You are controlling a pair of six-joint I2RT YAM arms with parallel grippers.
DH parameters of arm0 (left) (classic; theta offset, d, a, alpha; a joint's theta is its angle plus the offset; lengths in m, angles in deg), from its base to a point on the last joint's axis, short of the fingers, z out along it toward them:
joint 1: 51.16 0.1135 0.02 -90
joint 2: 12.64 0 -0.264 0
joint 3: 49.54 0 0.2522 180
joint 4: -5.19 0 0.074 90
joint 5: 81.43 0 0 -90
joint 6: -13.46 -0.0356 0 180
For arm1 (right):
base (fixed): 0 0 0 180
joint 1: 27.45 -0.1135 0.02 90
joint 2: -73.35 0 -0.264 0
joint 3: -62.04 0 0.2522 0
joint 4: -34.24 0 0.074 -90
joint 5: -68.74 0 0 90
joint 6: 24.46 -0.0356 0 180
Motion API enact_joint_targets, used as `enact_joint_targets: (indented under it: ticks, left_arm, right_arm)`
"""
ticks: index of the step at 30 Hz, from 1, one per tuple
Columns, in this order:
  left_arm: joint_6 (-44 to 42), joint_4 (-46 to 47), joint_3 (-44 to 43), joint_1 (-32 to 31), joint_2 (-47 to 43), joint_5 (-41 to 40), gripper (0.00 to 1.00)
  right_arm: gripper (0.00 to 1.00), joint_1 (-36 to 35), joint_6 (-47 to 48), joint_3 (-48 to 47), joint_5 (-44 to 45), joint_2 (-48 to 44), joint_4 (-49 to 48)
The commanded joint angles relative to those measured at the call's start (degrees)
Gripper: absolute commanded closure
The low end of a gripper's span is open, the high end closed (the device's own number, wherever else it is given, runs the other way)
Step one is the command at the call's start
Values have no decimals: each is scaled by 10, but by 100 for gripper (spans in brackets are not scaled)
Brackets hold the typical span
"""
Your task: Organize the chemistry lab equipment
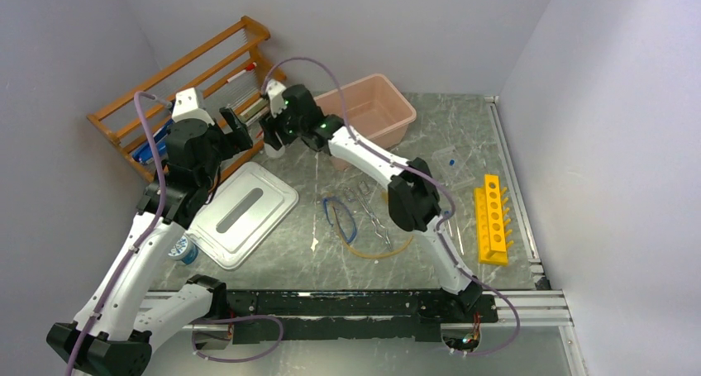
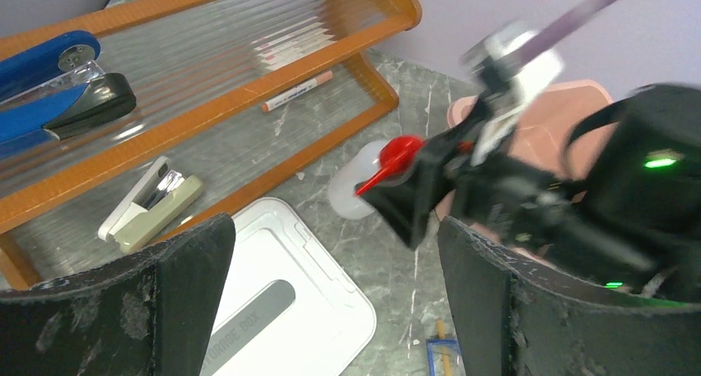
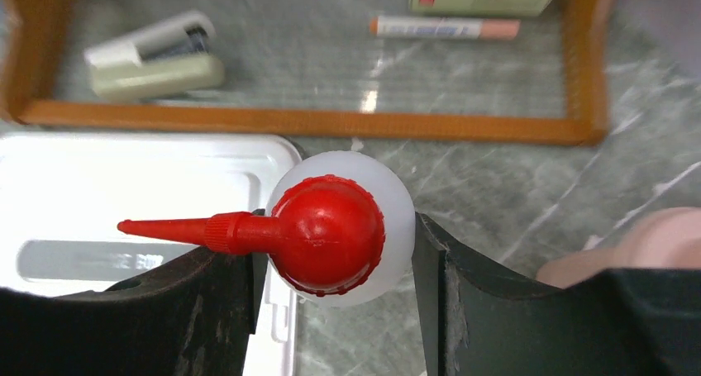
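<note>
My right gripper [image 1: 276,141] is shut on the white red-capped squeeze bottle [image 3: 398,196], with a jaw on each side of its body; the red spout [image 3: 178,228] points left. It holds the bottle upright between the orange shelf rack and the white lid; whether it touches the table I cannot tell. The bottle also shows in the left wrist view [image 2: 354,192]. My left gripper [image 2: 335,310] is open and empty above the lid's corner. Blue-framed goggles [image 1: 339,216], metal tongs [image 1: 369,207] and tan tubing [image 1: 382,249] lie mid-table. The yellow tube rack [image 1: 493,219] lies at the right, a blue-capped tube [image 1: 452,159] behind it.
The orange shelf rack [image 1: 183,69] stands at the back left with staplers [image 2: 149,202] and a marker [image 2: 298,92] on it. The pink tub [image 1: 374,108] is at the back centre. Its white lid [image 1: 240,211] lies front left. A blue-lidded jar [image 1: 183,249] sits by the left arm.
</note>
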Motion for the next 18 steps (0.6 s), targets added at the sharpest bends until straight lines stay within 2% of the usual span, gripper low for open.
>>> enact_joint_targets:
  ticks: [1,9,18]
  left_arm:
    - [4,22,-13,-3,-12,-5,4]
    - [-3,50,-4,-3,-10,23,4]
    - [-23,134,20,-3,19,127,5]
  right_arm:
    - [53,24,-47,-13,-19,-91,-18]
    - [53,83,-68,-23,-11,-151,2]
    - [54,173,-22,65,12,-191,-17]
